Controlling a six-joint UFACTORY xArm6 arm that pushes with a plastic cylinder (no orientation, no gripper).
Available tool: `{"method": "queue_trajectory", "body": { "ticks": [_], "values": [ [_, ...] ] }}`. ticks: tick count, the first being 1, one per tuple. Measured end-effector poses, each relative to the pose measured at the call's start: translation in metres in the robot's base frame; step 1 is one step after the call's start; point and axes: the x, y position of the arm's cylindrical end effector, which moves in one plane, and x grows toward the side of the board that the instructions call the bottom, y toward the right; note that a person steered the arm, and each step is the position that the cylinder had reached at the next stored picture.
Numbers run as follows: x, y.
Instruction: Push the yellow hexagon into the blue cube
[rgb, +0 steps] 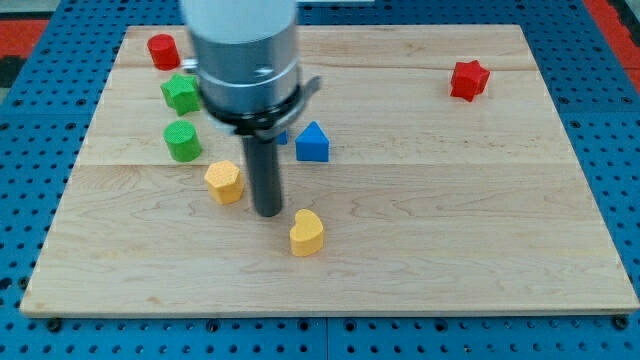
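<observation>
My tip (267, 212), a bare rod grasping nothing, rests just right of the yellow hexagon block (224, 182). Up-right of the hexagon, the arm mostly hides what is probably the blue cube (282, 137).

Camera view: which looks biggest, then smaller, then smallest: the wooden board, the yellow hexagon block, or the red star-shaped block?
1. Wooden board, by far the largest.
2 and 3. Yellow hexagon block and red star-shaped block look alike; the hexagon sits nearer the view's bottom, so I won't rank them.
</observation>
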Motion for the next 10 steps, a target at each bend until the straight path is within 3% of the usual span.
{"method": "queue_trajectory", "body": {
  "ticks": [1,3,5,7,10],
  "values": [
    [-0.001,-0.058],
    [-0.073,-0.032],
    [0.010,-0.025],
    [-0.033,-0.116],
    [-0.058,-0.128]
  ]
}}
